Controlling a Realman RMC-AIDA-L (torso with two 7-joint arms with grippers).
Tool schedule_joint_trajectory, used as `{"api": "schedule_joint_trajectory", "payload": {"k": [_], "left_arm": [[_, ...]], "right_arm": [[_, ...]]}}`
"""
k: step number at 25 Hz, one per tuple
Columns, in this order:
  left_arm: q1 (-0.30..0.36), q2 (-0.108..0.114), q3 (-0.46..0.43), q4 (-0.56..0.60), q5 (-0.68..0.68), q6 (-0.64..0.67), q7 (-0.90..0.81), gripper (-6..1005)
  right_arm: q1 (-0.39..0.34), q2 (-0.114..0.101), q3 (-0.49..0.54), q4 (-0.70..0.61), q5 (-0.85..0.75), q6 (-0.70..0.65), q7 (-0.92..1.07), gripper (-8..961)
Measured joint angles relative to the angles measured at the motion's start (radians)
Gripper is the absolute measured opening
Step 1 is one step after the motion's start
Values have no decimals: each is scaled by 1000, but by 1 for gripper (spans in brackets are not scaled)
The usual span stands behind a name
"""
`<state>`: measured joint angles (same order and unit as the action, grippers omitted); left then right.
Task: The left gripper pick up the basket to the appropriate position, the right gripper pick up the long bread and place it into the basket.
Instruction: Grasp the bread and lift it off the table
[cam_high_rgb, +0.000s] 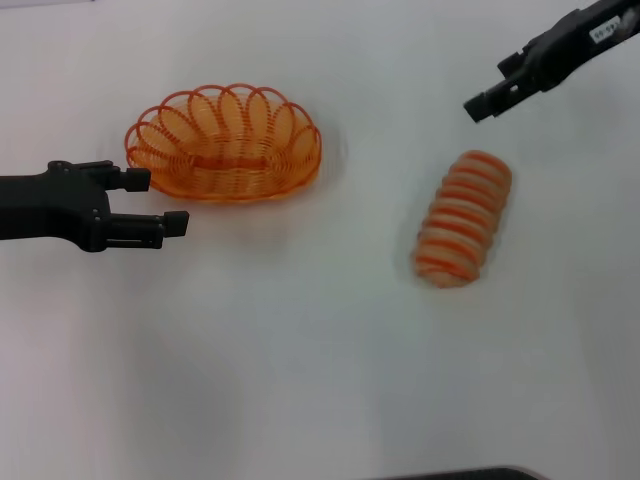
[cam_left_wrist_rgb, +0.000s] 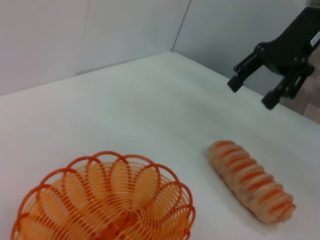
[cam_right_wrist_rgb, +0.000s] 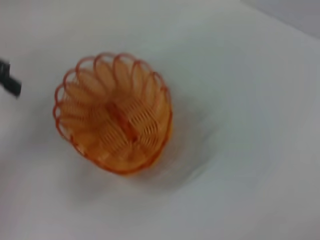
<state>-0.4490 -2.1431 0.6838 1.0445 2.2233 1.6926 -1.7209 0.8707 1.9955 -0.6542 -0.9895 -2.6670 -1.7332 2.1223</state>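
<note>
The orange wire basket (cam_high_rgb: 296, 168) sits empty on the white table at the back left; it also shows in the left wrist view (cam_left_wrist_rgb: 116, 158) and the right wrist view (cam_right_wrist_rgb: 165, 111). My left gripper (cam_high_rgb: 158, 202) hovers open just beside the basket's near left end, not touching it. The long bread (cam_high_rgb: 463, 218), pale tan with orange stripes, lies on the table to the right (cam_left_wrist_rgb: 250, 180). My right gripper (cam_high_rgb: 490, 90) hangs open above and behind the bread, holding nothing; the left wrist view shows its fingers spread (cam_left_wrist_rgb: 251, 93).
The white table (cam_high_rgb: 300, 380) stretches bare around both objects. Grey walls (cam_left_wrist_rgb: 100, 35) rise behind the table's far edge. A dark edge (cam_high_rgb: 460, 474) shows at the bottom of the head view.
</note>
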Motion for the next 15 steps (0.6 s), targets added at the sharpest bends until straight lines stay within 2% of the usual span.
{"api": "schedule_joint_trajectory", "payload": {"k": [9,15], "left_arm": [[-3,2,-1,1,3,-7,-12,888],[0,3,4,9,12,-26,-13,888]], "right_arm": [[-4,-4,19,10,37,-71,360,921],[-20,-9,7,16,33,-83,491,916]]}}
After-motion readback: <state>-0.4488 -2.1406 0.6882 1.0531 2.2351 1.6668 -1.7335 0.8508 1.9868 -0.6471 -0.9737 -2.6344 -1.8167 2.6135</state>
